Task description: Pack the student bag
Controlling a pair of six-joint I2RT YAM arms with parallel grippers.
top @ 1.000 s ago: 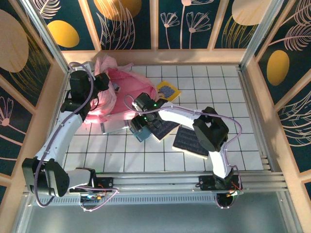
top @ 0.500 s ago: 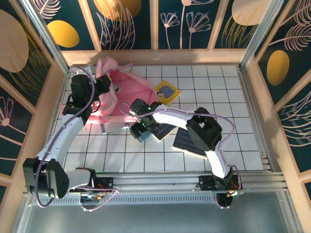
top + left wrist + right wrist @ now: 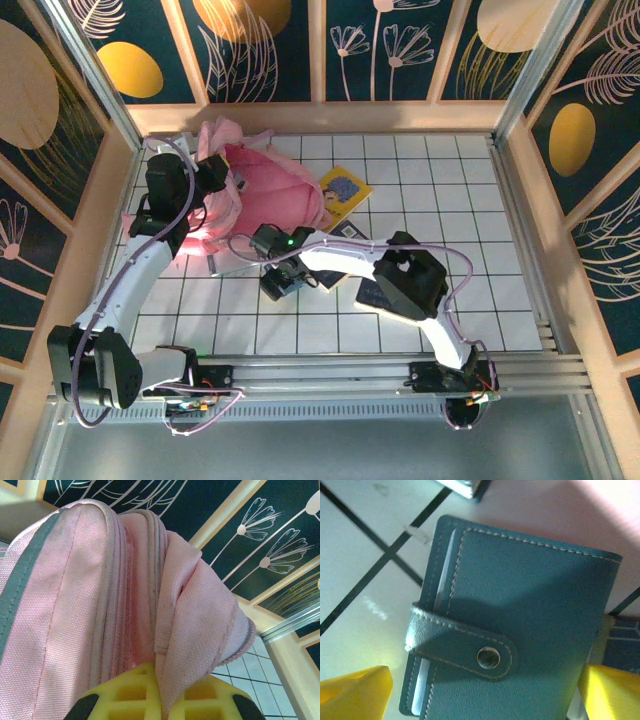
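Top external view gives you one student bag (image 3: 268, 195), a pink backpack, lying at the far left of the white tiled table (image 3: 450, 200). Your two arms both reach toward it. Your left gripper (image 3: 215, 178) is at the bag's left end. On the left wrist view the two yellow fingers (image 3: 125, 695) are pinched together on a fold of the pink fabric.

Your right gripper (image 3: 280, 280) hangs near the bag's near edge, over one teal wallet (image 3: 520, 625). On the right wrist view the wallet lies flat on the tiles with its strap fastened by a single snap button (image 3: 488, 656). The two yellow fingertips (image 3: 355, 690) stand wide apart, one on each side of it, and the left one is clear of the leather.

You can count one yellow book (image 3: 342, 190) just right of the bag. There is one pale book (image 3: 235, 262) at the bag's near edge. Two dark notebooks (image 3: 370, 295), as far as you can tell, lie partly under the right arm.
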